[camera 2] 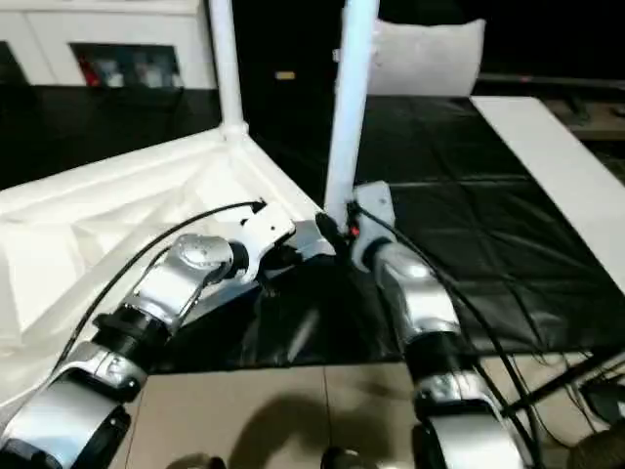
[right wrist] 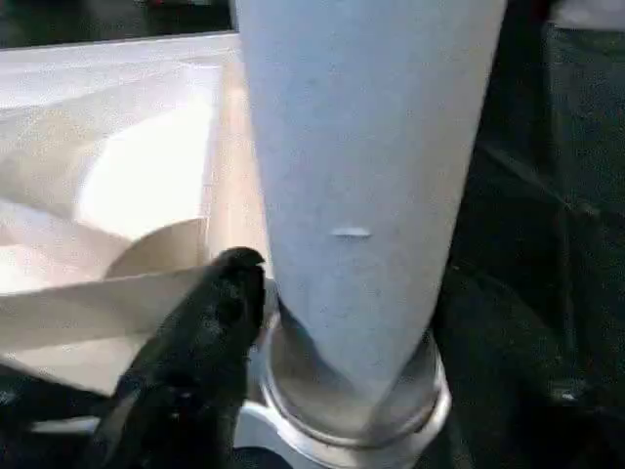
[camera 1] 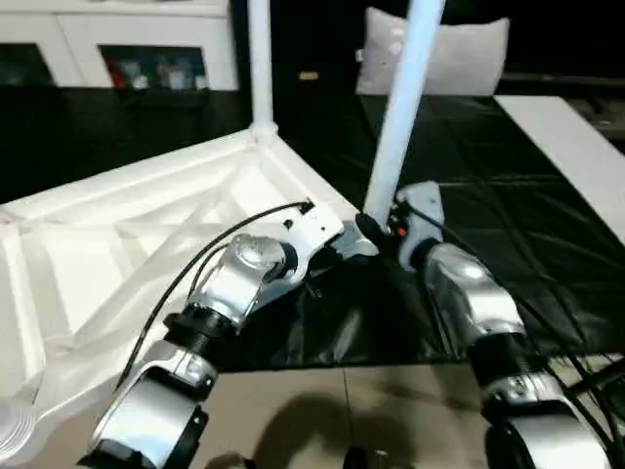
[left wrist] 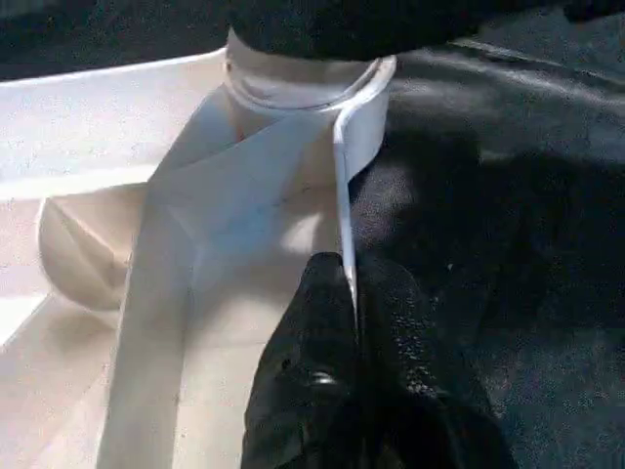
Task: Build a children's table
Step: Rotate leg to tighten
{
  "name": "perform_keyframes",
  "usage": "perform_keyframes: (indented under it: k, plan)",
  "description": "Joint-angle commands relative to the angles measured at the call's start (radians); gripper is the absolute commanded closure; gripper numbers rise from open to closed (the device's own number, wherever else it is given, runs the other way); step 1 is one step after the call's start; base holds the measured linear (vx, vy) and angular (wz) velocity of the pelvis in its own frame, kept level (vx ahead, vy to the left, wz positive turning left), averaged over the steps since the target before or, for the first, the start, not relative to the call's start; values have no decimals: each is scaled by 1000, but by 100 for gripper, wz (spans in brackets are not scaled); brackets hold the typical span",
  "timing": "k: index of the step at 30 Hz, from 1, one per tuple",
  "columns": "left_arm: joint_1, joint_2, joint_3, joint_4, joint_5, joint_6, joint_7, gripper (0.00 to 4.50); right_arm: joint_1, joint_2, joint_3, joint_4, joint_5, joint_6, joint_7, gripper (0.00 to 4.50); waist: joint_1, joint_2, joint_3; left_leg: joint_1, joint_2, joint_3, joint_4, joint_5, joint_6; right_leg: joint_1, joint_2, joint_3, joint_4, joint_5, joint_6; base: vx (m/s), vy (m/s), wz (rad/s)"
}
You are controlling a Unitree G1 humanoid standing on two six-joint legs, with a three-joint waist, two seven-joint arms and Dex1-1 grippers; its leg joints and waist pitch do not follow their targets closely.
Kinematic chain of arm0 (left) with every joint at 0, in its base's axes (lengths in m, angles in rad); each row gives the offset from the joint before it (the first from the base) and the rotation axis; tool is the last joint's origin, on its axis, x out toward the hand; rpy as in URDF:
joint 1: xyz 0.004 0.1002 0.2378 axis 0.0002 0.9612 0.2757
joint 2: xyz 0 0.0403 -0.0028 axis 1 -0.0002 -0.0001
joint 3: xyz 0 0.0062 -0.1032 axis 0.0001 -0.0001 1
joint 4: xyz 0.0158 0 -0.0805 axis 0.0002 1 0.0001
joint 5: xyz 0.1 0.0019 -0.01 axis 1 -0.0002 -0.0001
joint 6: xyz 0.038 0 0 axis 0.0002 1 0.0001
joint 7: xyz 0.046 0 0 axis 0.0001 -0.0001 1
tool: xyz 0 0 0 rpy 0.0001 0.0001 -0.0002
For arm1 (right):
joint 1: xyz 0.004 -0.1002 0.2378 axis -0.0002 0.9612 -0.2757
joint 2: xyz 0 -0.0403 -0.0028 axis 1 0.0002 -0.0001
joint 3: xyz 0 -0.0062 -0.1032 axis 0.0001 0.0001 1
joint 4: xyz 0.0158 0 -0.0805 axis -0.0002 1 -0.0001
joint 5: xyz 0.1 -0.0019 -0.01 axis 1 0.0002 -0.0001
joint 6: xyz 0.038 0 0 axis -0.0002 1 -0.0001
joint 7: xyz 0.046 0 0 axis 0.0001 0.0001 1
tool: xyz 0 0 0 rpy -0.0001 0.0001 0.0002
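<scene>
The children's table lies upside down, its ribbed underside (camera 1: 117, 234) facing up on a black mat. One white leg (camera 1: 260, 59) stands upright in the far corner socket. A second leg (camera 1: 400, 107) rises from the near right corner, leaning slightly to the right, its foot seated in the round socket (right wrist: 342, 430). My right gripper (camera 1: 376, 230) is at the base of this leg, close against its side (right wrist: 371, 147). My left gripper (left wrist: 347, 293) is shut on the table's thin rim (left wrist: 342, 166), just beside that same corner socket (left wrist: 303, 88).
A white cabinet (camera 1: 117, 49) with shelves stands at the back left. A grey pillow (camera 1: 459, 54) leans behind the second leg. A long white panel (camera 1: 576, 147) lies on the mat (camera 1: 508, 195) at the right. Beige floor (camera 1: 342, 410) runs along the near edge.
</scene>
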Motion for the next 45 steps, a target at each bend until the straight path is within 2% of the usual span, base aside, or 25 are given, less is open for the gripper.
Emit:
perform_keyframes:
  k: [1,2,3,4,5,6,7,8,9,11,12,14,16,17,18,21,22,24,26,30,37,38,41,42,45]
  plan:
    - [-17,8,-20,-29,7,-39,-28,450,17,-6,29,-23,9,-6,51,121,10,-11,-86,2,40,-6,-72,-224,56,52,-71,63,-44,-282,-177,0,0,0]
    - [-13,21,-19,-26,5,-44,-44,450,29,-26,28,-36,16,-25,85,121,15,-12,-86,-6,34,-2,-67,-190,69,53,-71,68,-40,-277,-183,0,0,0]
    - [-14,27,-19,-23,5,-48,-51,450,33,-35,29,-40,18,-33,99,121,19,-11,-86,-8,33,-1,-66,-180,76,52,-70,69,-39,-287,-179,0,0,0]
    - [-10,50,-20,-20,-1,-64,-86,450,47,-69,29,-55,27,-60,153,98,27,-4,-84,-7,33,2,-64,-169,84,49,-71,68,-44,-308,-172,8,-55,-3]
    - [-8,63,-22,-19,-4,-73,-106,450,54,-88,29,-62,31,-72,181,90,32,-5,-86,-7,34,2,-63,-153,85,53,-70,68,-42,-302,-169,0,0,0]
    - [-7,77,-24,-16,-6,-91,-125,450,59,-108,30,-69,33,-80,207,86,39,-2,-88,-7,36,3,-63,-127,94,51,-64,70,-33,-249,-181,0,0,0]
    - [-5,100,-31,-11,-9,-132,-161,450,66,-138,32,-77,33,-91,242,80,39,-4,-88,-8,35,4,-62,-124,97,51,-63,70,-33,-236,-184,0,0,0]
    - [-4,101,-31,-11,-9,-133,-163,450,66,-140,32,-79,33,-92,246,70,41,-6,-87,-9,35,3,-62,-130,96,50,-61,70,-30,-230,-188,0,0,0]
    - [-2,114,-35,-9,-10,-143,-182,450,72,-158,33,-88,38,-99,276,57,41,-1,-85,-9,35,3,-63,-138,95,49,-60,70,-30,-237,-191,0,0,0]
    - [3,145,-47,-8,-17,-176,-237,450,81,-199,43,-104,47,-111,361,57,41,-1,-82,-3,36,3,-64,-180,87,46,-60,68,-37,-284,-187,0,0,0]
    - [4,163,-54,-6,-19,-193,-268,450,85,-223,52,-110,51,-120,413,57,42,2,-78,-1,39,2,-66,-208,79,43,-59,69,-39,-317,-180,0,0,0]
    - [20,210,-74,-13,-35,-297,-381,450,87,-285,85,-112,51,-150,539,57,45,-1,-80,0,41,1,-66,-225,75,44,-60,68,-39,-328,-179,0,0,0]
    - [28,236,-89,-23,-41,-339,-435,450,88,-306,90,-121,74,-150,606,57,48,1,-78,2,44,2,-68,-236,74,42,-60,70,-40,-328,-183,0,0,0]
    - [28,236,-89,-23,-41,-339,-435,450,88,-306,90,-121,74,-150,606,57,51,-2,-79,2,45,3,-68,-243,70,44,-60,70,-38,-339,-182,0,0,0]
    - [26,247,-91,-21,-49,-352,-459,450,87,-328,101,-127,93,-138,675,57,54,-4,-77,5,45,5,-67,-248,69,39,-60,70,-39,-350,-182,0,0,0]
    - [21,259,-92,-13,-57,-378,-494,450,82,-353,128,-120,96,-131,765,57,60,-4,-76,4,47,4,-67,-255,67,40,-63,70,-41,-384,-174,0,0,0]
    - [27,274,-102,-18,-68,-402,-546,450,76,-357,141,-110,98,-129,804,82,64,-6,-78,3,47,2,-66,-246,65,40,-64,69,-39,-385,-174,0,0,0]
    - [35,284,-109,-28,-86,-418,-593,450,70,-359,148,-106,114,-108,836,82,64,-10,-80,1,46,3,-65,-239,64,41,-64,71,-37,-382,-174,0,0,0]
    - [44,291,-118,-50,-108,-422,-649,450,62,-360,162,-98,123,-96,870,103,66,-10,-80,1,46,4,-65,-231,65,41,-65,71,-36,-383,-176,0,0,0]
    - [50,299,-137,-68,-118,-436,-708,450,55,-347,188,-85,120,-84,914,135,73,-5,-82,4,50,4,-65,-228,61,37,-64,71,-33,-376,-182,0,0,0]
    - [44,296,-145,-46,-111,-459,-729,450,61,-341,210,-91,132,-66,971,195,76,-7,-81,2,47,4,-65,-225,52,40,-65,71,-34,-377,-174,0,0,0]
    - [43,296,-146,-43,-110,-462,-729,450,62,-340,212,-91,131,-66,974,215,76,-7,-82,2,47,4,-64,-217,54,40,-64,72,-32,-372,-174,0,0,0]
    - [44,297,-146,-41,-109,-464,-730,450,68,-339,217,-100,138,-49,984,228,77,-8,-84,1,47,4,-63,-206,57,41,-64,71,-30,-360,-178,0,0,0]
    - [42,295,-146,-40,-109,-463,-726,450,72,-340,220,-106,145,-38,994,244,77,-8,-80,1,47,4,-64,-211,56,40,-63,71,-32,-372,-174,0,0,0]
    - [38,294,-143,-27,-104,-469,-719,450,74,-338,222,-107,141,-34,998,254,76,-7,-80,3,47,4,-64,-224,51,39,-65,70,-36,-402,-165,0,0,0]
